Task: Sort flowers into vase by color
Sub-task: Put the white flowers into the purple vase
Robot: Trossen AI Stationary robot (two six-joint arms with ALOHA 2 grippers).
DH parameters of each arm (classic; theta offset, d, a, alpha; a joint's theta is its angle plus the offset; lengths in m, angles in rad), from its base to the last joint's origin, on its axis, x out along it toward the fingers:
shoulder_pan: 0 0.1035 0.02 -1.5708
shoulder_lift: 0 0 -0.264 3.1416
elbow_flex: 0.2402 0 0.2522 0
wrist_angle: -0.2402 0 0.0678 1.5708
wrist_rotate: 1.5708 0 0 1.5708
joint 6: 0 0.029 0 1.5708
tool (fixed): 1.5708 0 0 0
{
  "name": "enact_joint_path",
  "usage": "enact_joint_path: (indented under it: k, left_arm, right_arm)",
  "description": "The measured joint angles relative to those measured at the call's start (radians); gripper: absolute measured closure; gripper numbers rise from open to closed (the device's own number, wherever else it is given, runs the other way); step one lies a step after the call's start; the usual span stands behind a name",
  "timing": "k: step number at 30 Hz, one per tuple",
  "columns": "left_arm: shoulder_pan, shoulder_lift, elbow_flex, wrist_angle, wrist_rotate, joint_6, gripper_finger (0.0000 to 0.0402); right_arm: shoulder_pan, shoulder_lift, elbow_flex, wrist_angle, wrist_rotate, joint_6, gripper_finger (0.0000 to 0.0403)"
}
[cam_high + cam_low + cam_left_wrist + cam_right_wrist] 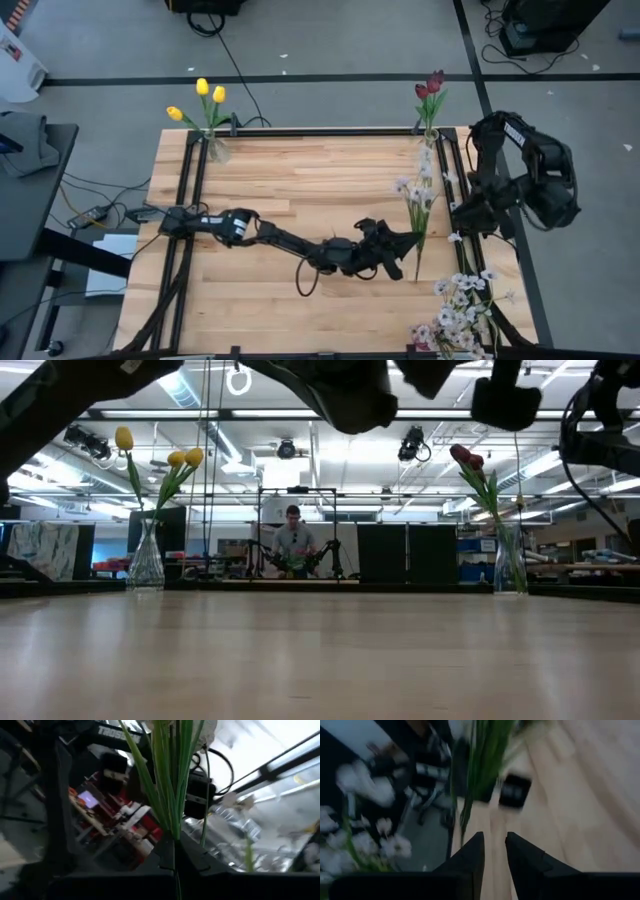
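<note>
1. Holding a spray of small whitish blossoms (420, 195) by the lower part of its green stem, the left gripper (404, 243) sits over the right half of the counter (300, 180), fingers pinched tight on the stem (the left wrist view shows the stem (172, 795) rising straight out from between the closed fingers).

2. The spray's long axis runs from the fingers toward the far edge of the counter, blossoms leading, stem tip trailing a little toward the near edge. Its heads lie close to the vase of dark red tulips (431, 90) at the far right corner.

3. The right gripper (494, 851) hangs at the right edge of the counter, just beside the spray, its fingers a narrow gap apart and empty; the green stem (482, 765) shows just ahead of them, not between them.

4. The yellow tulips (203, 98) stand in their own vase at the far left corner, well apart from the held spray. More whitish blossoms (460, 305) lie loose at the near right corner.

5. Judging by this, the right arm is the nearer one to take the stem, which points lengthwise past its fingers (a handover looks likely, though I cannot be sure).
</note>
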Motion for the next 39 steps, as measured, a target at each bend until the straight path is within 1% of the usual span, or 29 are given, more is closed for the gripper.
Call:
enact_joint_path:
  k: [3,5,9,12,18,21,27,29,30,32,35,39]
  left_arm:
    - [-0.015,0.028,0.056,0.002,-0.005,-0.051,0.0399]
    - [-0.032,0.043,0.078,-0.004,-0.028,-0.073,0.0399]
    - [-0.063,0.046,0.082,-0.048,-0.084,-0.073,0.0399]
    - [-0.081,0.046,0.082,-0.048,-0.126,-0.079,0.0399]
    - [-0.096,0.045,0.082,-0.076,-0.141,-0.075,0.0399]
    - [-0.098,0.045,0.082,-0.106,-0.127,-0.108,0.0399]
    - [-0.112,0.044,0.079,-0.101,-0.135,-0.109,0.0399]
    - [-0.114,0.044,0.074,-0.073,-0.128,-0.075,0.0399]
    - [-0.113,0.044,0.074,-0.034,-0.111,-0.032,0.0399]
    - [-0.111,0.044,0.074,0.047,-0.045,0.095,0.0399]
    - [-0.115,0.041,0.075,0.100,0.039,0.299,0.0399]
    - [-0.138,0.041,0.074,0.075,0.045,0.422,0.0399]
  right_arm:
    - [-0.009,0.001,0.026,-0.001,0.061,-0.043,0.0310]
    - [-0.013,0.001,0.040,-0.002,0.109,-0.076,0.0310]
    - [-0.017,0.001,0.059,-0.001,0.246,-0.158,0.0310]
    - [-0.040,-0.008,0.061,-0.002,0.313,-0.197,0.0310]
    - [-0.102,-0.016,0.061,-0.002,0.324,-0.229,0.0310]
    - [-0.129,-0.016,0.061,-0.002,0.324,-0.230,0.0310]
    - [-0.167,-0.016,0.061,-0.002,0.323,-0.230,0.0310]
    - [-0.173,-0.016,0.061,-0.002,0.323,-0.230,0.0310]
    - [-0.176,-0.016,0.061,-0.002,0.323,-0.230,0.0310]
    - [-0.177,-0.016,0.061,-0.001,0.318,-0.230,0.0310]
    - [-0.177,-0.016,0.061,0.002,0.293,-0.230,0.0310]
    - [-0.176,-0.016,0.061,0.011,0.268,-0.229,0.0310]
